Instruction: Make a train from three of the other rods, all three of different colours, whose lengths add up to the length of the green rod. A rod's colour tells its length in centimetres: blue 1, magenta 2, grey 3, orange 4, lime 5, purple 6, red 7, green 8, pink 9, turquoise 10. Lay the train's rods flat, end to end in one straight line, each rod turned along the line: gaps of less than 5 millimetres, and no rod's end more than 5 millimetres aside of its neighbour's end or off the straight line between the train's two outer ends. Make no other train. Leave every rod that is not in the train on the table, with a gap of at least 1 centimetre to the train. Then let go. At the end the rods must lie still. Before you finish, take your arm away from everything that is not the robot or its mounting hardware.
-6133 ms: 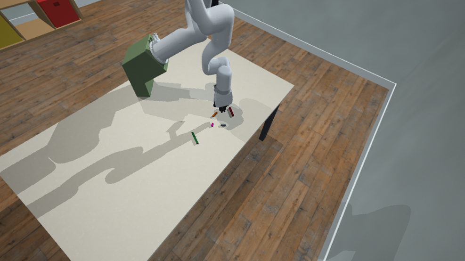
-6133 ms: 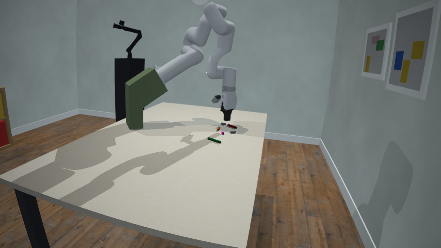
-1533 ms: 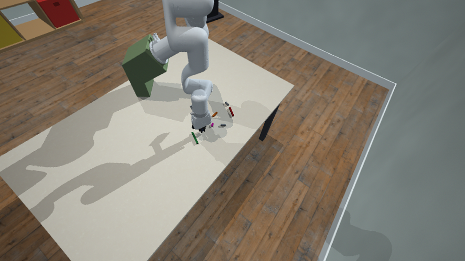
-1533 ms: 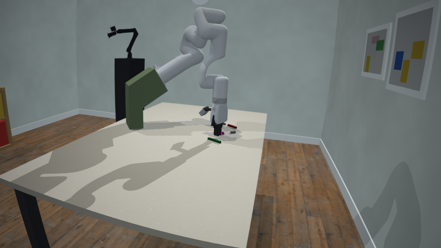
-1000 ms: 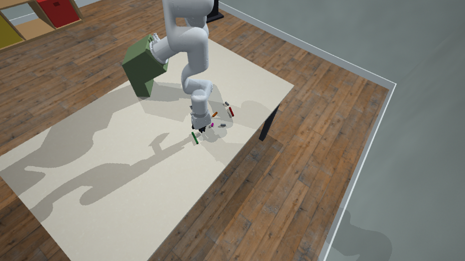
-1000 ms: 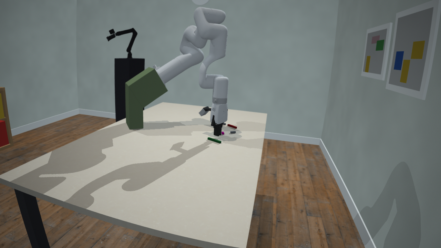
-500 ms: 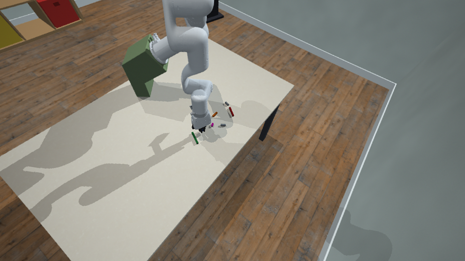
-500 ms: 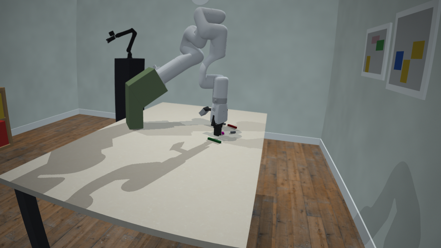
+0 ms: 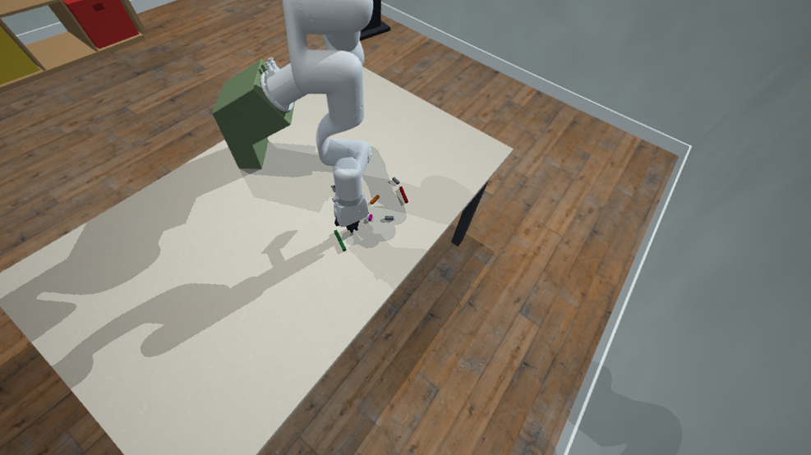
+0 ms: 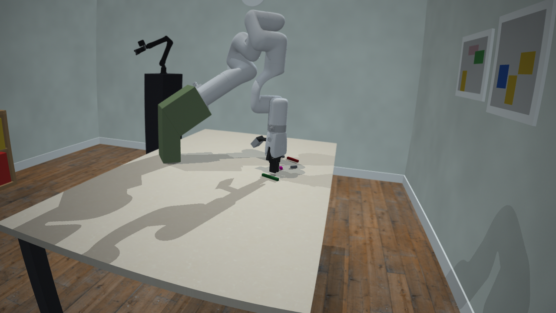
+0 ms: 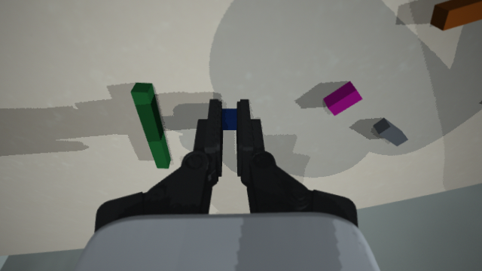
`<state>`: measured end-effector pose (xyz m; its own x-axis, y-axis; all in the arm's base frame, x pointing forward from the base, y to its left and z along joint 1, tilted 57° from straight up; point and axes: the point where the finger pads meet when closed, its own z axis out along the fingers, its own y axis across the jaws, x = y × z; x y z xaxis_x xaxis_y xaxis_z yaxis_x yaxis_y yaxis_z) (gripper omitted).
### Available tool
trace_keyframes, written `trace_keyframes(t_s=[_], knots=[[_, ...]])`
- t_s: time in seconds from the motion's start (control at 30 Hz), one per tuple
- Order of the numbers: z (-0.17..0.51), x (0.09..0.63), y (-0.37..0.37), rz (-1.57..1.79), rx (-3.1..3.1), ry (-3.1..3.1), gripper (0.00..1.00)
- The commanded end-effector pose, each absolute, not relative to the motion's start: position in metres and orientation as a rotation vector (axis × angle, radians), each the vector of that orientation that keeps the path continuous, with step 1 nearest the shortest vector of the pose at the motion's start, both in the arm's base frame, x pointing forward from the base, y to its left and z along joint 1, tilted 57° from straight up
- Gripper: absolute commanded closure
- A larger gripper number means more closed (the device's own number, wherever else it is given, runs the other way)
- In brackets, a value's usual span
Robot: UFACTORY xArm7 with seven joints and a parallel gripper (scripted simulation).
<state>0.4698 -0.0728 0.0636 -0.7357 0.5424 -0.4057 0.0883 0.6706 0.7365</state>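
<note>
My gripper (image 9: 347,225) (image 10: 274,170) (image 11: 229,116) is shut on a short blue rod (image 11: 230,120), low over the table; whether the rod touches it I cannot tell. The long green rod (image 9: 339,240) (image 10: 270,177) (image 11: 151,124) lies flat left of the fingers in the wrist view. To their right lie a magenta rod (image 9: 370,217) (image 10: 280,168) (image 11: 343,98) and a grey rod (image 9: 389,218) (image 10: 293,167) (image 11: 393,133), apart and differently turned. An orange rod (image 9: 375,199) (image 11: 463,16) lies farther back. Beyond are a red rod (image 9: 404,195) (image 10: 292,159) and a small greyish rod (image 9: 394,181).
The pale table (image 9: 236,360) (image 10: 233,249) carries the arm's green mount (image 9: 249,116) (image 10: 170,132) at its left side. The table's right edge runs beyond the rods. Arm shadows lie over the rods' area.
</note>
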Motion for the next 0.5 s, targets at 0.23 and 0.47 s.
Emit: trace_keyframes(t_s=[0.23,0.47], knots=[[0.0604,0.4741,-0.0712,0.951,0.486,2.262,0.96],[0.0603,0.4742,-0.0711,0.951,0.486,2.262,0.96]])
